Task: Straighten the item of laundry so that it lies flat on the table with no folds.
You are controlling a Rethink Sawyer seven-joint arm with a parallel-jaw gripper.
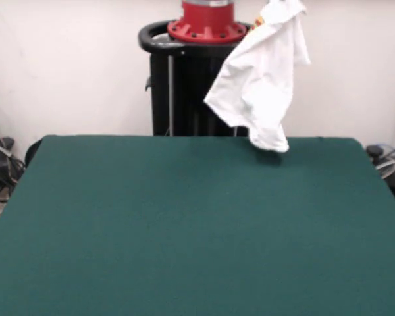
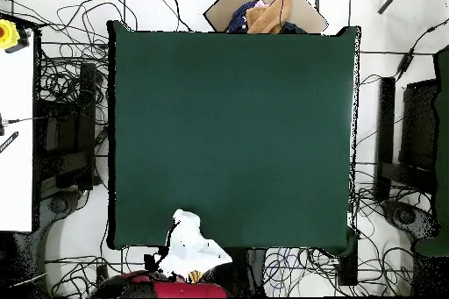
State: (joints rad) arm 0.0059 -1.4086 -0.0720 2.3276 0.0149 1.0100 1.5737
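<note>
Task barely started, judging by how things lie: the shirt (image 1: 263,79) is not on the worktop (image 1: 184,224) at all. It hangs in the air above the worktop's edge next to the robot's pedestal (image 1: 187,85), bunched into a loose white bundle w/ deep folds and creases. Top of the bundle runs out of the front view at the upper edge, so whatever holds it isn't shown. Gripper not clearly visible in either view, but it's shut and clamped on the cloth; the shirt hanging like that suggests it's held from above.

Lowest corner of the shirt sits just over the worktop edge by the pedestal. Hard to tell whether it touches the felt or hangs just clear; a small dark shadow shows under it. A bit of orange print shows near the top of the bundle. No text readable.

Axis: long axis roughly vertical in the front view, tilted a bit, w/ a wide flap sticking out sideways toward the pedestal and the narrow end pointing down at the worktop. From overhead, the shirt (image 2: 191,247) reads as a small white patch at the worktop edge (image 2: 228,138) nearest the robot base, partly overlapping it.

Left to do, prob. everything: lay it down on the green top, spread body and sleeves, remove folds. Nothing flat yet.
</note>
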